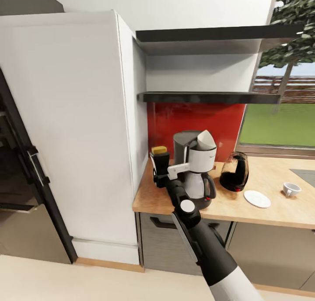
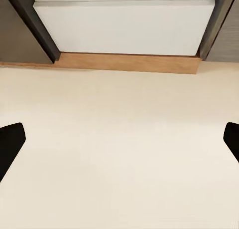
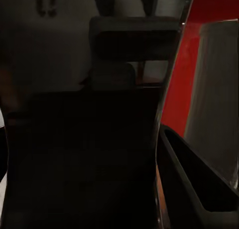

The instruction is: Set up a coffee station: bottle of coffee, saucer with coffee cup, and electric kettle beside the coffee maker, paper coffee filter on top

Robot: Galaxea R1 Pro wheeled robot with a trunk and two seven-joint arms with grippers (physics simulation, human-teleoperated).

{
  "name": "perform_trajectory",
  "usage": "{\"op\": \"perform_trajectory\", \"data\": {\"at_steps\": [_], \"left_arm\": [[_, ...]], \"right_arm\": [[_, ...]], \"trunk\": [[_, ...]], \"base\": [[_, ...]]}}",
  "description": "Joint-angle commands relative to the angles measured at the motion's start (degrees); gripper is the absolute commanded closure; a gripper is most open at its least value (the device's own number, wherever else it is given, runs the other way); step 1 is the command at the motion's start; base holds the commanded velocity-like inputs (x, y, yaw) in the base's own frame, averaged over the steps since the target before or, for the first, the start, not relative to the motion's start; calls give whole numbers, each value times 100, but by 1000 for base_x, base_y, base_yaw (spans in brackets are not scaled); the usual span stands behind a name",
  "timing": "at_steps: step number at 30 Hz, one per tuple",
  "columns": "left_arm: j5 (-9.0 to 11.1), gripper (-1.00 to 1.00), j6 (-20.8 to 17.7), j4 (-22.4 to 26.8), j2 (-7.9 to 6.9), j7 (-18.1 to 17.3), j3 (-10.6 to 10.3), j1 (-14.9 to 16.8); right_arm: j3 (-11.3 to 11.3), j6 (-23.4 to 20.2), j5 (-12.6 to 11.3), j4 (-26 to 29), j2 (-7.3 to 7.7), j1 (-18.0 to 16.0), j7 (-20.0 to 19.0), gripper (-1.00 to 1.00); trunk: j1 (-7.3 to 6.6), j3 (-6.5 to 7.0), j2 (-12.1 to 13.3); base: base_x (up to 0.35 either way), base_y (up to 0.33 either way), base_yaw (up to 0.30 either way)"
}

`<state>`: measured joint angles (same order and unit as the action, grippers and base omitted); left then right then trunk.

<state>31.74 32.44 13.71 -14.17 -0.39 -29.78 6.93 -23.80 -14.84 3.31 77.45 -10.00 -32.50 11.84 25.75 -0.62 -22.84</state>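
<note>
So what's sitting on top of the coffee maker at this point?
A white paper coffee filter sits on top of the coffee maker, its cone tilted. Whether it rests inside the basket or just on the rim cannot be seen, because the machine's white upper body covers its base.

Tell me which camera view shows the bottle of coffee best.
The head view: the bottle of coffee, yellow-capped, stands on the countertop beside the coffee maker, at the right gripper. In the right wrist view it is a dark blur.

The bottle of coffee (image 1: 159, 164) is gripped by the right gripper (image 1: 160, 172) at the coffee maker's (image 1: 195, 167) 9 o'clock. The electric kettle (image 1: 234, 171) is located at 3 o'clock.
</note>
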Motion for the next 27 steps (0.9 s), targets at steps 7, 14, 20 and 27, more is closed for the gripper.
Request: {"op": "perform_trajectory", "data": {"at_steps": [7, 14, 20, 27], "left_arm": [[60, -100, 24, -3, -7, -5, -38, -7], [60, -100, 24, -2, -6, -5, -37, -7], [60, -100, 25, 0, 1, -5, -37, -7], [60, -100, 24, -7, -7, -5, -34, -7]], "right_arm": [[-2, 298, 30, -436, 0, -2, 35, 100], [0, 1185, -415, -1116, 0, -2, 38, 100], [32, 1219, -659, -1151, 0, -2, 38, 100], [42, 1220, -665, -1139, 0, -2, 37, 100]], "trunk": [[4, -6, -8], [4, -6, -8], [4, -6, -8], [4, -5, -8]], "base": [[13, 19, 0], [0, 0, 0], [20, 93, 0], [22, 107, -5]]}}
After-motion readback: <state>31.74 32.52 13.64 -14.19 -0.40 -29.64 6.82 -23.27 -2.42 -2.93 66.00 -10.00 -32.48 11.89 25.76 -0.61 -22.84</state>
